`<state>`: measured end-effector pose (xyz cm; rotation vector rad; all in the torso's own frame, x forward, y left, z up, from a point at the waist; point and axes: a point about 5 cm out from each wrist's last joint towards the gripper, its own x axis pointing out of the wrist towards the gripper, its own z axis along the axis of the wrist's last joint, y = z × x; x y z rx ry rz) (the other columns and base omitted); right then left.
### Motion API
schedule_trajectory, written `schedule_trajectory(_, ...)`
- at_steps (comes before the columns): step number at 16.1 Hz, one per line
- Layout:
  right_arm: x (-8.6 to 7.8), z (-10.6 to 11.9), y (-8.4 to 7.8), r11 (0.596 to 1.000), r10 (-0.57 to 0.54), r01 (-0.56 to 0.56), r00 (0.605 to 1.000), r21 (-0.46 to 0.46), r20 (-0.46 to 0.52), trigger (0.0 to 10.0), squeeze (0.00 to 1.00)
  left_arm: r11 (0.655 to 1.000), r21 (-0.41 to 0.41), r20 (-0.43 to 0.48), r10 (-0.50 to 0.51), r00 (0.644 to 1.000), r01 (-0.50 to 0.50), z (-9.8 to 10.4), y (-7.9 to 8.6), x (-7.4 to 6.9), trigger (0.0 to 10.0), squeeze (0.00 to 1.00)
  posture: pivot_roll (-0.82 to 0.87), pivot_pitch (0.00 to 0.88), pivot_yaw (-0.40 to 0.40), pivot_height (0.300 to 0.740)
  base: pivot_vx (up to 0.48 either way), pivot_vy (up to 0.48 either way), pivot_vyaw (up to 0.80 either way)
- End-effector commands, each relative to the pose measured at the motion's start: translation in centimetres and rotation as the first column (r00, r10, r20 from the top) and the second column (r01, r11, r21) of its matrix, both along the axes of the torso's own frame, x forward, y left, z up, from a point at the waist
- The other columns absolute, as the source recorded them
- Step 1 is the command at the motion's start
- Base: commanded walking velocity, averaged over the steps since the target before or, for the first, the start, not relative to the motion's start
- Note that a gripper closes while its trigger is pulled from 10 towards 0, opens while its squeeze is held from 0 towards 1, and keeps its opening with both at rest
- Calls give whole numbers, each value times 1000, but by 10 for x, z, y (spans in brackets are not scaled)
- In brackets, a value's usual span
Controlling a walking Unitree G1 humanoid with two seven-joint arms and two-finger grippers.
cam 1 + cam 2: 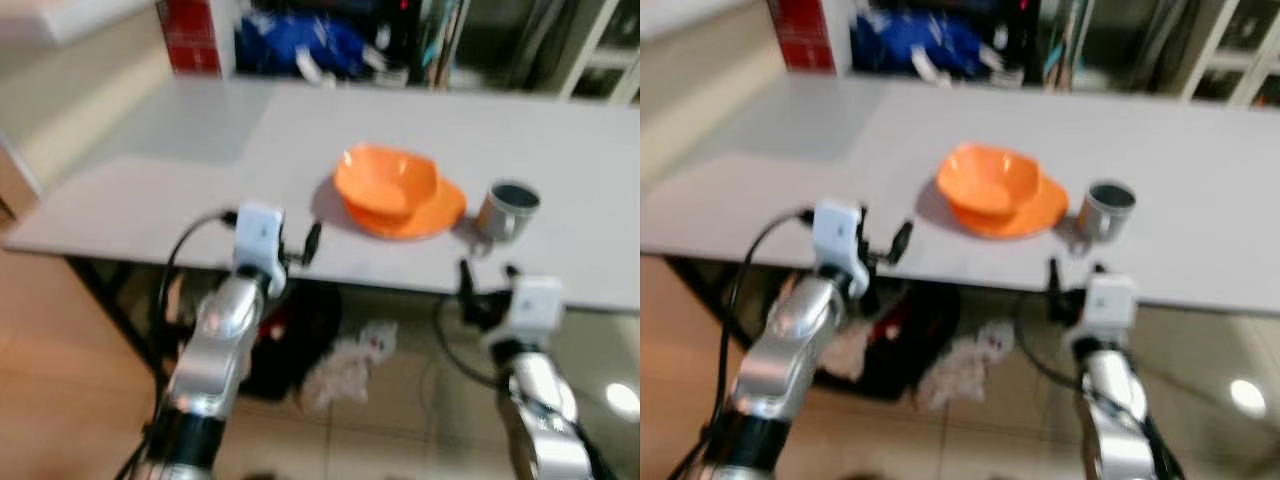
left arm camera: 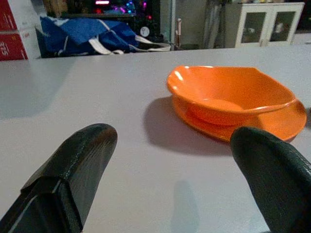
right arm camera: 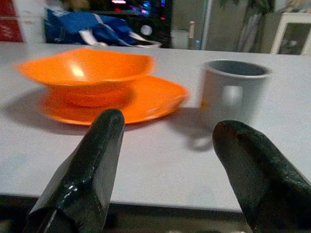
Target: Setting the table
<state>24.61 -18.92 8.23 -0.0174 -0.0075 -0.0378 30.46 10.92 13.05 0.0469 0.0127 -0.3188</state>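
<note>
Left gripper gapes wide, the bowl on its plate just ahead. Right gripper gapes wide too, the cup just ahead.

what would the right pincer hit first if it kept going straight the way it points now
Probably the grey cup. The right pincer, open at the table's near edge, frames the gap between the cup and the orange plate carrying the orange bowl. Depth is unclear, so it might pass between them.

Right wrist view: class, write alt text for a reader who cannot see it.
An orange bowl sits on an orange plate on a grey table, with a grey cup beside them. The right gripper has its black fingers spread open.
</note>
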Motion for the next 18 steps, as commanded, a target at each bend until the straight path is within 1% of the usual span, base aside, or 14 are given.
schedule_trajectory(1,3,3,3,1000,19,-19,1000,-12,9,10000,0,1000,10,-1,13,1000,-13,1,5,2,10000,0,13,0,-8,740,0,480,-788)
schedule_trajectory(3,3,4,3,1000,21,-21,1000,-14,21,10000,0,1000,7,-1,30,1000,-30,0,6,2,10000,0,13,0,-8,740,0,480,0)
schedule_trajectory(6,4,4,4,999,33,-33,999,-19,10,10000,0,998,-28,-11,51,999,-52,-1,5,2,10000,0,11,0,-13,740,0,480,0)
schedule_trajectory(8,4,5,3,999,31,-31,999,-19,15,10000,0,998,8,6,56,998,-56,-1,4,4,10000,0,3,0,-13,740,0,480,0)
schedule_trajectory(9,3,6,2,1000,14,-14,1000,-9,25,10000,0,997,43,2,69,998,-69,-5,9,4,10000,0,2,0,-12,740,0,480,0)
schedule_trajectory(10,-2,5,-2,999,-23,22,999,24,22,10000,0,994,47,-10,102,995,-101,-10,22,1,10000,0,4,0,-11,740,0,480,0)
schedule_trajectory(11,-5,3,-6,998,-52,51,999,45,15,10000,0,991,30,-27,133,991,-132,-12,31,0,10000,0,4,0,-11,740,0,480,0)
schedule_trajectory(12,-9,-1,-12,990,-105,105,994,90,-6,10000,0,985,-1,-56,171,984,-171,-15,41,-2,10000,0,8,0,-8,740,0,480,0)
schedule_trajectory(13,-11,-4,-17,984,-136,138,990,115,-20,10000,0,980,-16,-71,195,978,-197,-17,47,-2,10000,0,9,0,-8,740,0,480,0)
schedule_trajectory(15,-9,-4,-20,976,-161,163,987,142,-23,10000,0,977,-19,-93,212,973,-214,-20,48,0,10000,0,12,0,-13,740,0,480,0)
schedule_trajectory(18,-2,4,-13,987,-119,117,993,107,11,10000,0,984,-26,-63,173,983,-174,-15,38,5,10000,0,10,0,-17,740,0,480,0)
